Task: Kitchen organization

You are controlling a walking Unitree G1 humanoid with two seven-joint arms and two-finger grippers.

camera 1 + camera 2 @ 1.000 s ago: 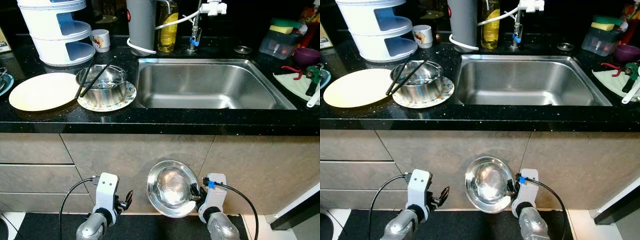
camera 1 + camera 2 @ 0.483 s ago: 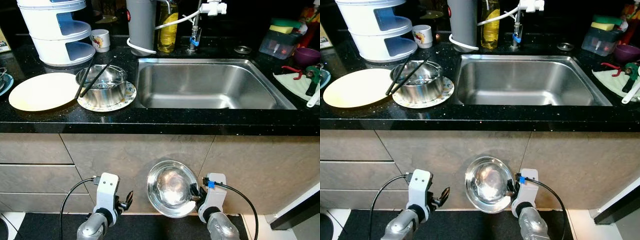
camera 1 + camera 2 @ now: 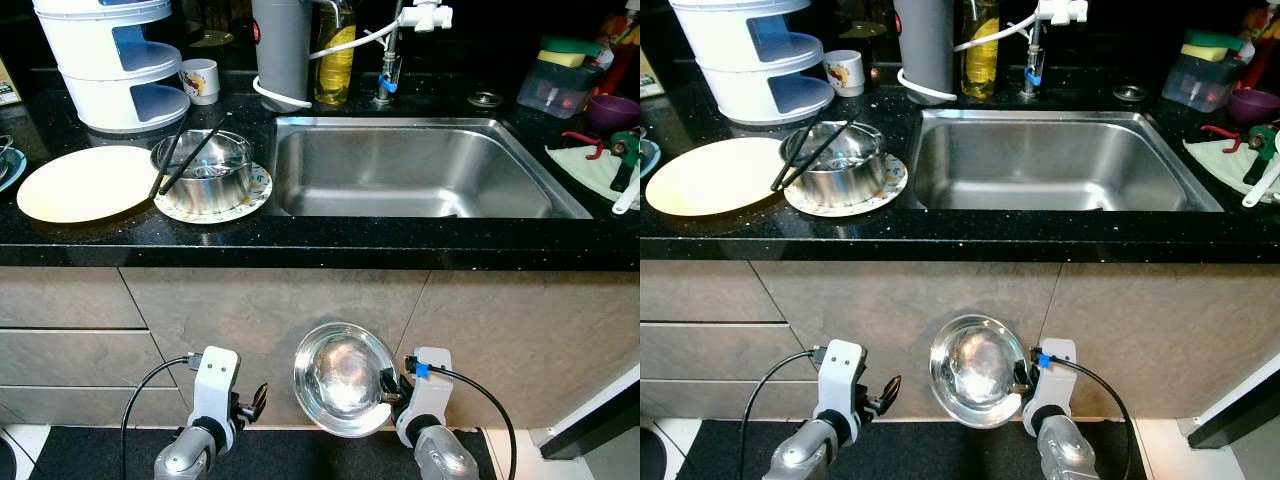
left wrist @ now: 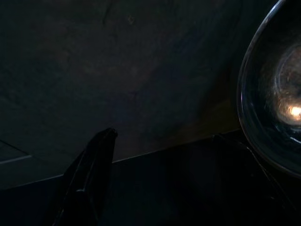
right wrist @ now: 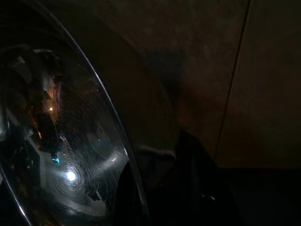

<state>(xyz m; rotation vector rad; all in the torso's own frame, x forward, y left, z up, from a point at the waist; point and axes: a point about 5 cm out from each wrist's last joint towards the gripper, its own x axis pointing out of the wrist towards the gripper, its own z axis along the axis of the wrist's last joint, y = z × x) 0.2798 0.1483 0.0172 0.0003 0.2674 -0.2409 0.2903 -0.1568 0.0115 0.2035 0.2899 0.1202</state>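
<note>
Cream plate: far left on the black surface.
Pot: on a patterned plate beside it, chopsticks across its rim.
Left hand: low before the cabinet, fingers apart, grasping nothing.
Steel bowl: tilted, below the surface's edge.
Right hand: clenched on that bowl's rim.
Sink: right of the pot.

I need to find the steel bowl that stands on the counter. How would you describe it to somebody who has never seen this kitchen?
Start at the steel sink set in the black counter. Just left of it, a patterned plate carries the steel bowl, beside a plain cream plate. Two black chopsticks lean across its rim, unlike the bare bowl that the right gripper holds below the counter.
</note>
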